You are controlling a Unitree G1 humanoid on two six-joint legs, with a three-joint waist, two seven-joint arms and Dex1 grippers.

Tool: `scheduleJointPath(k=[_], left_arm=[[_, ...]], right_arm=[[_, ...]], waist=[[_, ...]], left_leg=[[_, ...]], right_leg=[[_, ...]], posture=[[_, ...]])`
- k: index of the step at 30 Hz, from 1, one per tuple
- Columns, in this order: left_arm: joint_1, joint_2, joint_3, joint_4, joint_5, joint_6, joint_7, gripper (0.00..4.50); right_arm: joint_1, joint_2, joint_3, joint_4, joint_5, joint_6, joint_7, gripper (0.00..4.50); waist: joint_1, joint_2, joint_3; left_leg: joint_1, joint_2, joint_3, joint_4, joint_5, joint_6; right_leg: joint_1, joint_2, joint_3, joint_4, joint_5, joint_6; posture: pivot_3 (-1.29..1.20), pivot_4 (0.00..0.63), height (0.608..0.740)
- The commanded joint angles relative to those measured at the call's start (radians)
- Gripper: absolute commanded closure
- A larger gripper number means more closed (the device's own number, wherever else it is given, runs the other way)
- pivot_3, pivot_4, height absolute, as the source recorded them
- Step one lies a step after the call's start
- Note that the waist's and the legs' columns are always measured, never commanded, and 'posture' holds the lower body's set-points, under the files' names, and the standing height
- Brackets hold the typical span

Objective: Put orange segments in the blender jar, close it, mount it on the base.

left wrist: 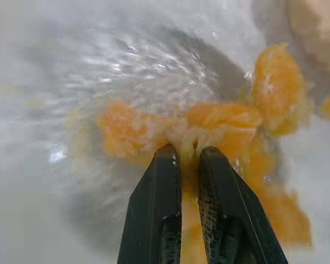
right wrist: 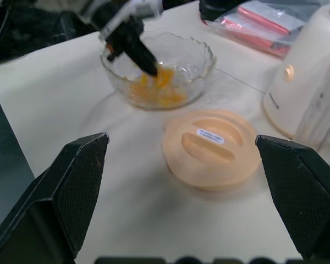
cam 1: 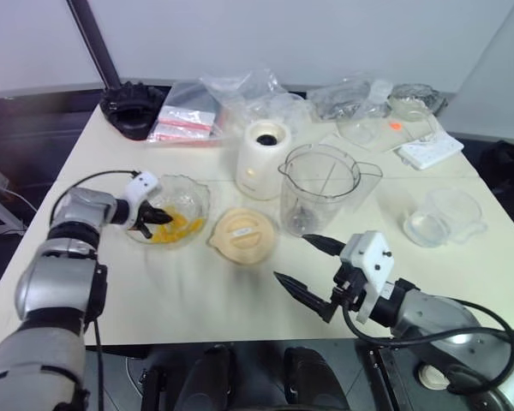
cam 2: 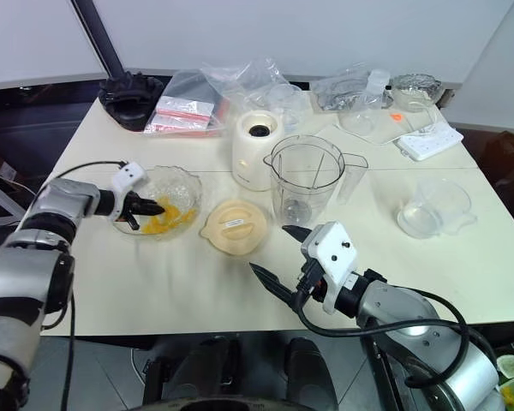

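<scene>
Orange segments (cam 1: 178,229) lying in scalloped bowl (cam 1: 191,193), at table's (cam 1: 197,300) left-centre. Left gripper (cam 1: 158,219) reaching into bowl from left, tips sitting among segments. Lid (cam 1: 242,235) lying flat just right of bowl. Base (cam 1: 262,159) standing behind lid. Blender jar (cam 1: 320,187) standing upright just right of base, apart from it. Squat cup (cam 1: 441,217) sitting well right of jar. Bags (cam 1: 188,113) lying along far edge. Right gripper (cam 1: 304,270) hovering near front edge, before jar.
</scene>
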Motion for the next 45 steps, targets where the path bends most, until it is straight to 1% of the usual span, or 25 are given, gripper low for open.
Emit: scheduleJointPath(k=[1,5,12,16,23,26,29,31,34,38,39,40,43,45], left_arm=[[-0.069,0.068,0.037,-0.051,-0.045,0.038,-0.113,4.0],[-0.106,0.096,0.049,-0.085,-0.071,0.087,-0.18,4.0],[-0.152,0.087,0.062,-0.145,-0.116,0.15,-0.235,4.0],[-0.194,0.079,0.075,-0.155,-0.136,0.183,-0.241,4.0],[-0.268,0.065,0.077,-0.15,-0.145,0.187,-0.246,4.0],[-0.315,0.035,0.079,-0.156,-0.157,0.187,-0.252,4.0],[-0.358,-0.015,0.065,-0.165,-0.165,0.163,-0.276,4.0],[-0.394,-0.066,0.065,-0.158,-0.174,0.147,-0.278,4.0],[-0.449,-0.148,0.068,-0.138,-0.183,0.117,-0.266,4.0],[-0.528,-0.271,0.082,-0.104,-0.2,0.08,-0.251,4.0],[-0.554,-0.33,0.076,-0.088,-0.196,0.049,-0.224,4.0],[-0.571,-0.37,0.072,-0.075,-0.191,0.026,-0.204,4.0],[-0.593,-0.434,0.064,-0.042,-0.174,-0.024,-0.173,4.0],[-0.586,-0.487,0.027,-0.027,-0.129,-0.103,-0.112,4.0]], right_arm=[[-0.001,0.01,0.004,0.008,-0.018,-0.04,0.019,0.0],[-0.011,0.015,0.012,0.032,-0.035,-0.059,0.037,0.0],[-0.03,0.015,-0.006,0.069,-0.053,-0.08,0.059,0.0],[-0.031,0.01,-0.056,0.081,-0.053,-0.095,0.068,0.0],[-0.02,0.007,-0.147,0.081,-0.04,-0.091,0.072,0.0],[0.005,-0.021,-0.254,0.079,0.02,-0.056,0.098,0.0],[0.029,-0.06,-0.398,0.08,0.105,-0.026,0.118,0.0],[0.045,-0.085,-0.493,0.081,0.155,-0.008,0.123,0.0],[0.07,-0.113,-0.577,0.083,0.181,0.005,0.119,0.0],[0.113,-0.114,-0.627,0.069,0.189,0.011,0.099,0.0],[0.141,-0.095,-0.634,0.048,0.191,0.008,0.084,0.0],[0.162,-0.083,-0.638,0.033,0.195,0.005,0.073,0.0],[0.184,-0.061,-0.63,0.007,0.192,-0.004,0.038,0.0],[0.195,-0.044,-0.625,-0.013,0.184,-0.007,0.007,0.0]], waist=[[0.001,0.0,0.0],[0.003,0.0,0.0],[-0.001,0.0,0.0],[0.001,0.0,0.0],[0.0,0.0,0.0],[0.004,0.0,0.0],[0.004,-0.001,0.0],[0.005,-0.001,0.0],[0.003,-0.001,0.001],[0.002,-0.001,0.001],[0.002,-0.001,0.001],[0.004,-0.001,0.001],[0.001,-0.001,0.001],[-0.005,-0.001,0.001]], left_leg=[[0.0,0.0,0.0,0.0,0.0,0.0],[0.0,0.0,0.0,0.0,0.0,0.0],[0.0,0.0,0.0,0.0,0.0,0.0],[0.0,0.0,0.001,0.0,0.0,0.0],[0.0,0.0,0.001,0.0,0.0,0.0],[0.0,0.0,0.001,0.0,0.0,0.0],[0.0,0.0,0.001,0.001,0.0,0.0],[0.0,0.0,0.0,0.001,0.0,0.0],[0.0,0.0,0.001,0.001,0.0,0.0],[-0.001,0.0,0.001,0.001,0.0,0.0],[-0.001,0.0,0.001,0.001,0.0,0.0],[-0.001,0.0,0.001,0.001,0.0,0.001],[-0.001,0.0,0.001,0.001,0.0,0.001],[0.0,0.0,0.002,0.001,-0.001,0.002]], right_leg=[[0.0,0.0,0.0,0.0,0.0,0.0],[0.001,0.0,0.0,0.0,0.0,0.0],[0.0,0.0,0.0,0.0,0.0,0.0],[0.0,0.0,0.0,0.0,0.0,0.0],[0.0,0.001,0.0,0.0,0.0,0.0],[0.0,0.0,0.0,0.0,0.0,0.0],[0.002,0.0,0.0,-0.002,0.0,0.0],[0.002,0.0,0.0,-0.002,0.0,0.0],[0.002,0.0,0.0,-0.002,0.0,0.0],[0.002,0.0,0.0,-0.002,0.0,0.0],[0.001,0.0,0.0,-0.002,0.0,0.0],[0.001,0.0,0.0,-0.002,0.0,0.0],[0.002,0.0,0.001,-0.002,0.0,0.001],[0.001,0.0,0.001,-0.003,0.0,0.001]], posture=[[0.0,0.15,0.74],[0.0,0.15,0.74],[0.0,0.15,0.74],[0.0,0.15,0.74],[0.0,0.15,0.74],[0.0,0.15,0.74],[0.0,0.15,0.74],[0.0,0.15,0.74],[0.0,0.15,0.74],[0.0,0.15,0.74],[0.0,0.15,0.74],[0.0,0.15,0.74],[0.0,0.15,0.74],[0.0,0.15,0.74]])
